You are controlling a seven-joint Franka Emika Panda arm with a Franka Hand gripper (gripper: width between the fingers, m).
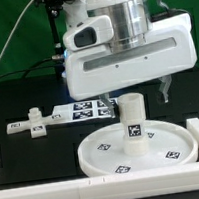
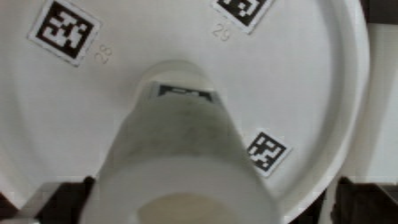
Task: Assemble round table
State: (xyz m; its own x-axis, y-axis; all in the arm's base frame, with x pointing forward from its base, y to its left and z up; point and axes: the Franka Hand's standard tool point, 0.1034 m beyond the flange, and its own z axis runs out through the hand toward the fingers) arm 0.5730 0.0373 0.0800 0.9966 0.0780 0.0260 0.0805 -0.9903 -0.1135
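Fingers [image 1: 165,89] of the gripper [image 1: 136,101] stand wide apart, one each side of the post [image 1: 135,115]. They look clear of it & hold nothing. The post stands straight up on the hub [image 1: 152,131] in the middle of the disc [image 1: 102,154]. The disc lies flat on the black desk near its front edge, w/ white border bars [image 1: 58,188] just beside it. So the post is set in. I can't tell if it's tight, so that may be left. One other loose part shows, a white cross-shaped one at the left. Disc & post are white & smooth, w/ small black-white tags [image 2: 68,30]. The marker board [image 1: 64,115] lies behind the disc.
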